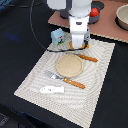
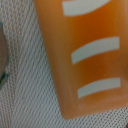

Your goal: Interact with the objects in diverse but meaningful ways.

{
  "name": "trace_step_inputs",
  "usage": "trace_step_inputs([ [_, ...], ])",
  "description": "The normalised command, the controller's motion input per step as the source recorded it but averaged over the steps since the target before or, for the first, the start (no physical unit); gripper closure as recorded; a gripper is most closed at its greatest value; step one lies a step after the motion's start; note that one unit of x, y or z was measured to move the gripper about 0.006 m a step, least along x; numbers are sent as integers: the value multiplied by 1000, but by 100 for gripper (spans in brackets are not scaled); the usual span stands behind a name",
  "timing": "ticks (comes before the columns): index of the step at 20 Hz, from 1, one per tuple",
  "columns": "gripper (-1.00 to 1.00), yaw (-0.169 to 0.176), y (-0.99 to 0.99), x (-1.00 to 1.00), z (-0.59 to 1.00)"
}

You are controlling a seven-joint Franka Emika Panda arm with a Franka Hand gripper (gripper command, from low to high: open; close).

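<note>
We saw a woven, ribbed placemat (image 1: 100, 80) on a dark table (image 1: 15, 30), with a brown board (image 1: 107, 31) behind it. On the mat lay a round tan plate (image 1: 68, 65), an orange-handled fork (image 1: 67, 80), an orange-handled knife (image 1: 88, 58) and the flat white fish-shaped piece (image 1: 52, 89). The white-and-blue milk carton (image 1: 58, 36) stood at the mat's far edge; we could read no writing on it. The red tomato (image 1: 94, 12) sat in a dark grey pot on the board, a grey pot (image 1: 122, 16) at the exterior view's right. The wrist view showed a smooth golden-orange loaf (image 2: 85, 55) with curved white stripes, over the mat's weave. The gripper (image 1: 79, 46) hung by the plate's far edge; we could not tell whether its fingers were apart.
</note>
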Motion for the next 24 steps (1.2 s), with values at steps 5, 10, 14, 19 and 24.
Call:
trace_step_inputs([
  [5, -100, 5, 1, 461, 18],
  [10, 100, 0, 3, 557, 166],
  [14, 100, 0, 19, 566, 187],
  [19, 100, 0, 41, 542, 173],
  [24, 100, 0, 57, 522, 178],
])
